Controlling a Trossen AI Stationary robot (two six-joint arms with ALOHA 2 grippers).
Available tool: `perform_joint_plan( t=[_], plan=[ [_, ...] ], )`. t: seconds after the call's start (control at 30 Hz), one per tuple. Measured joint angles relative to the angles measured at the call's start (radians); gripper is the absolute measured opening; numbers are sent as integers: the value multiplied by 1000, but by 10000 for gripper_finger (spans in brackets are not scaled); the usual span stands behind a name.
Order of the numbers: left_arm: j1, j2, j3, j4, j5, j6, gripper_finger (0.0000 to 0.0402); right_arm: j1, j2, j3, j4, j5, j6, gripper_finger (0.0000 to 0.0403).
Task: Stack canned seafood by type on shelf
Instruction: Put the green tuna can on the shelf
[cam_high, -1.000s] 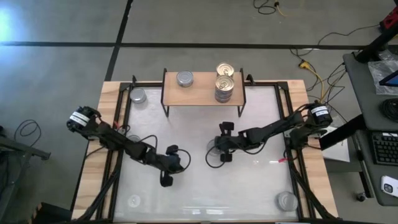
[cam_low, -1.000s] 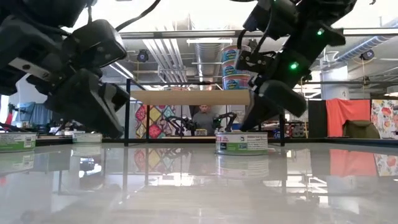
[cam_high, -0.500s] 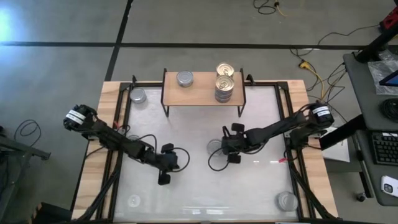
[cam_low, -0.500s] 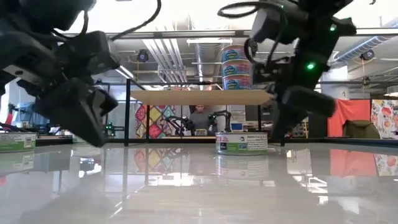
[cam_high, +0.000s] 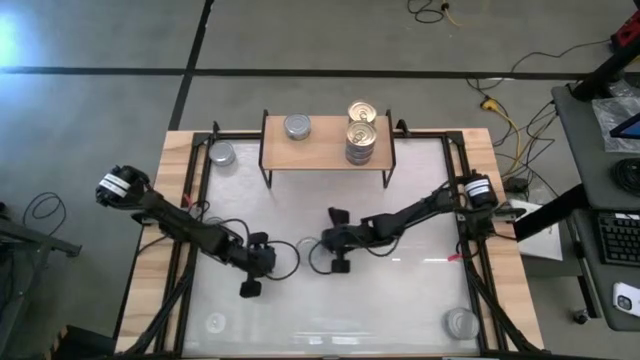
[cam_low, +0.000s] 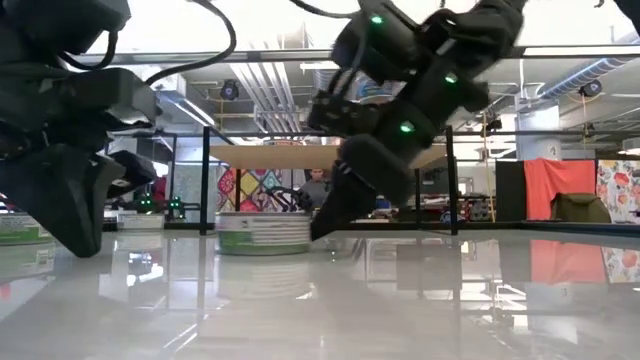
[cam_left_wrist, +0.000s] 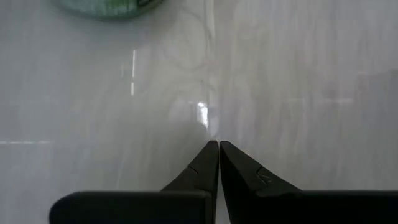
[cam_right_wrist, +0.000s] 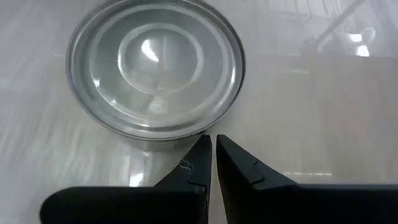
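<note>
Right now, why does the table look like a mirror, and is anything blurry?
Low view: the glossy white table top mirrors the short round green-labelled tin and ceiling lights; the dark arms up close are soft. Right wrist view: glare spots on the silver-topped round tin. Left wrist view: bright streaks.

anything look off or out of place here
Nothing spilled or damaged. The right pincer is shut, its tips against the side of a silver-topped tin on the table, not gripping it. Other tins sit upright; the shelf stands level.
</note>
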Motion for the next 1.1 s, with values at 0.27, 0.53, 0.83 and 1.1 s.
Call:
perform_joint_plan(
  t=[0.27,0.53,0.83,1.1],
  plan=[
    [6,-82,-3,-118,-107,73,10,4,27,223,-435,1,37,18],
    [91,-101,-30,-71,-132,129,86,47,-8,233,-539,-103,179,29],
    [306,-77,-91,139,40,398,207,134,67,229,-282,-104,289,109],
    [341,34,-47,209,167,480,242,161,113,232,-183,66,340,167]
  ],
)
